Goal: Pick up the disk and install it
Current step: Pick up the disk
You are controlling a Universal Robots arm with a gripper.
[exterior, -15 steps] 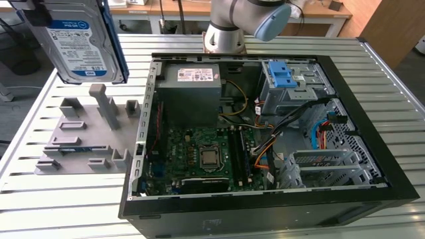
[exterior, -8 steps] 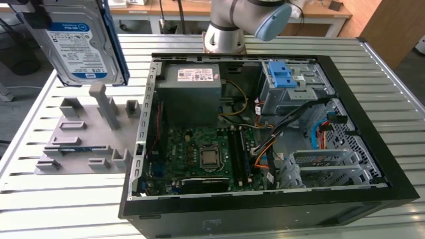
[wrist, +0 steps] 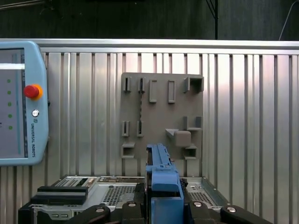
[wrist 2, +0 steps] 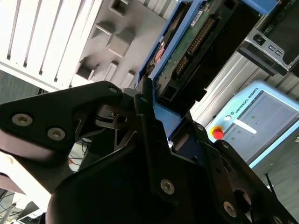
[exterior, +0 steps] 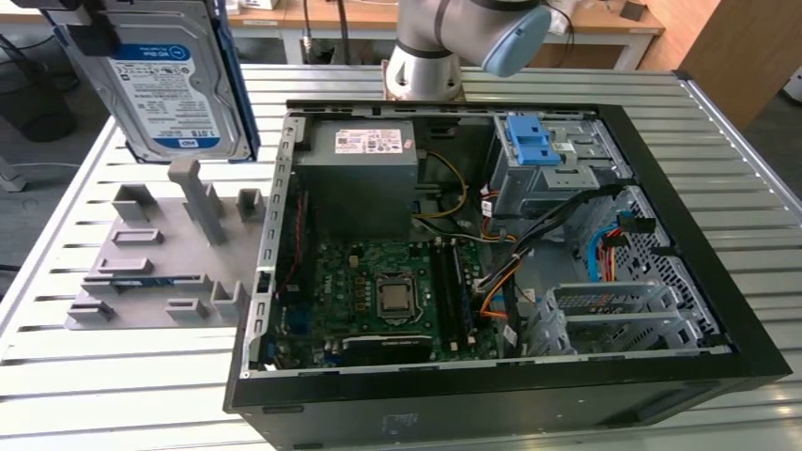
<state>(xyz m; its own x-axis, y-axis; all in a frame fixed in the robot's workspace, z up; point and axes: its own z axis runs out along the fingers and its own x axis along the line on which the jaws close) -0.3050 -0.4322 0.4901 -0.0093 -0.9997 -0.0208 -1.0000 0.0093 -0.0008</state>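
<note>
The disk [exterior: 169, 85] hangs upright in the air, label outward, above the grey slotted holder [exterior: 157, 254] that lies on the slatted metal surface [exterior: 126, 376]. The pincer [wrist: 164, 198] is clamped on the edges of its blue carrier bracket. The open computer case [exterior: 501, 244] sits just beside the holder, toward the exterior view's right.

Bright, even, diffuse light in the exterior view; pale sheen along the ribbed tabletop [exterior: 126, 376] below the jaws; soft shadows only, deepest inside the open computer case [exterior: 501, 395] off to one side of the jaws; mild glare on the labelled face of the disk [exterior: 169, 85] clamped between the jaws; dim and soft-focused right around the jaws in the second wrist view; washed-out white beyond.
</note>
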